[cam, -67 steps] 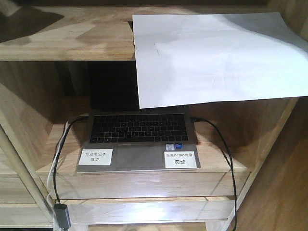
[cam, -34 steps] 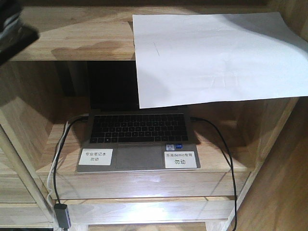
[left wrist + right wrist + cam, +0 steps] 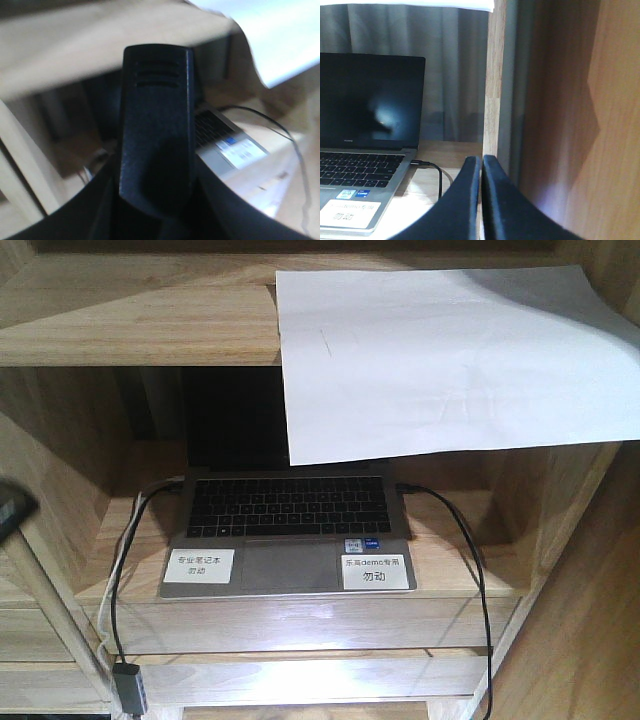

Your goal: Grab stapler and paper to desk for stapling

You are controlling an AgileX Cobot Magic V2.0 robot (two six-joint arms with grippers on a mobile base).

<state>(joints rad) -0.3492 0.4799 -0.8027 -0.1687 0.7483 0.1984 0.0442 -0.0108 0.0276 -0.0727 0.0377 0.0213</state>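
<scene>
Left gripper (image 3: 12, 508) is dropping lower, clamped on the stapler (image 3: 156, 125). Right gripper (image 3: 481, 190) is idling pinched shut, empty. The paper (image 3: 440, 360) is overhanging the shelf's (image 3: 140, 320) front-right edge, not yet fetched.

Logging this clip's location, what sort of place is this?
Probably an office or demo workspace: an open laptop with plugged-in cables in a light-wood shelf unit, white paper overhanging the shelf above.

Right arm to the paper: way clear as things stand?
Likely yes. The paper overhangs the front edge of the upper shelf, nothing on it or before it. The right pincer is shut, low beside the laptop, below the sheet; it would need to rise and open.
</scene>
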